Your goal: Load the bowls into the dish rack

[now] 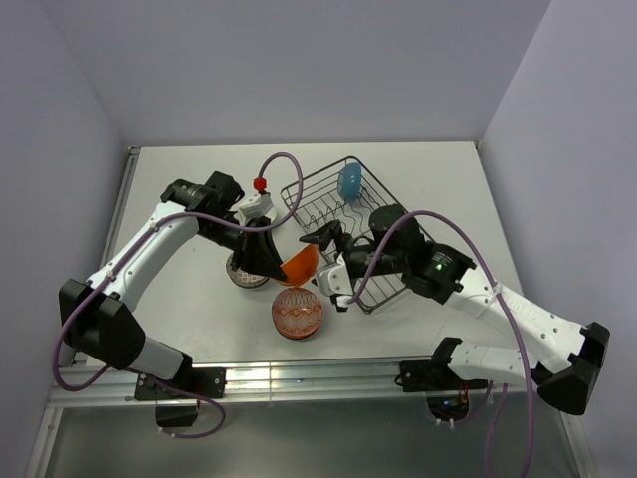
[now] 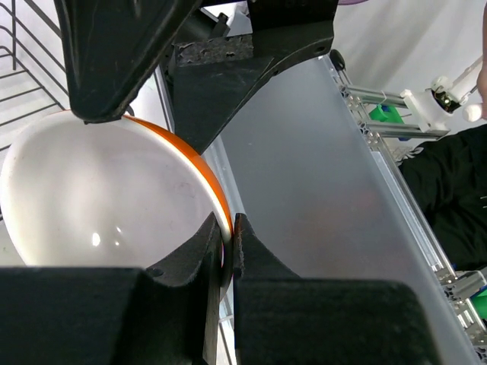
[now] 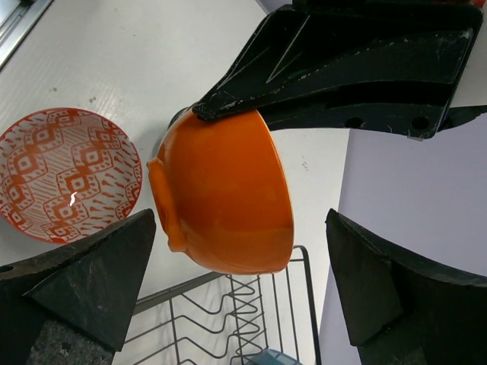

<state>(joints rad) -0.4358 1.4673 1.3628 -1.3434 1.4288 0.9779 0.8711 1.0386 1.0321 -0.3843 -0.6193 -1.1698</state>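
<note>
My left gripper (image 2: 228, 224) is shut on the rim of an orange bowl (image 2: 99, 205) with a white inside and holds it tilted in the air at the dish rack's (image 1: 343, 224) near-left corner. In the top view the orange bowl (image 1: 300, 265) hangs between the left gripper (image 1: 272, 261) and the right gripper (image 1: 318, 265). The right gripper (image 3: 242, 220) is open, its fingers (image 3: 84, 281) standing wide on either side of the orange bowl (image 3: 221, 198), apart from it. A blue bowl (image 1: 349, 181) stands in the rack's far end.
A red-orange patterned bowl (image 1: 297, 312) sits on the table in front of the held bowl, also in the right wrist view (image 3: 68, 175). A dark patterned bowl (image 1: 245, 276) lies under the left arm's wrist. Rack wires (image 3: 228, 312) lie well below the orange bowl and to its right.
</note>
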